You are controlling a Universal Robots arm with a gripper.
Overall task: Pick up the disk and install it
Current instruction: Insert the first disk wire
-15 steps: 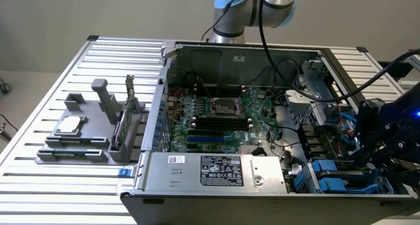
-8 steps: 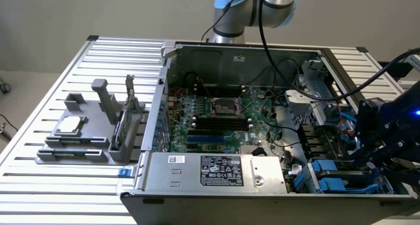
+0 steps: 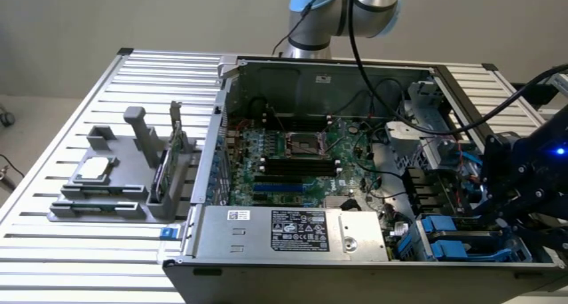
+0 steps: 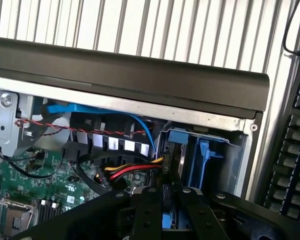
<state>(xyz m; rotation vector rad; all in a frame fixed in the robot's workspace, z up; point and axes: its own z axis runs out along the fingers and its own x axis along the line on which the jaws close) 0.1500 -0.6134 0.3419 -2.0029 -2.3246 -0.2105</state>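
Fingers (image 4: pixel 162 197) stood narrowly apart over the drive bay of the open computer case (image 3: pixel 266 71), closed on a blue-railed disk (image 4: pixel 166 220); the disk sat at the bay's mouth between them.

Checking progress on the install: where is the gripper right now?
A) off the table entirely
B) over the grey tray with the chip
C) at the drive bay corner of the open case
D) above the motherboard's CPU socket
C: the gripper hangs at the case's corner by the blue drive carriers.
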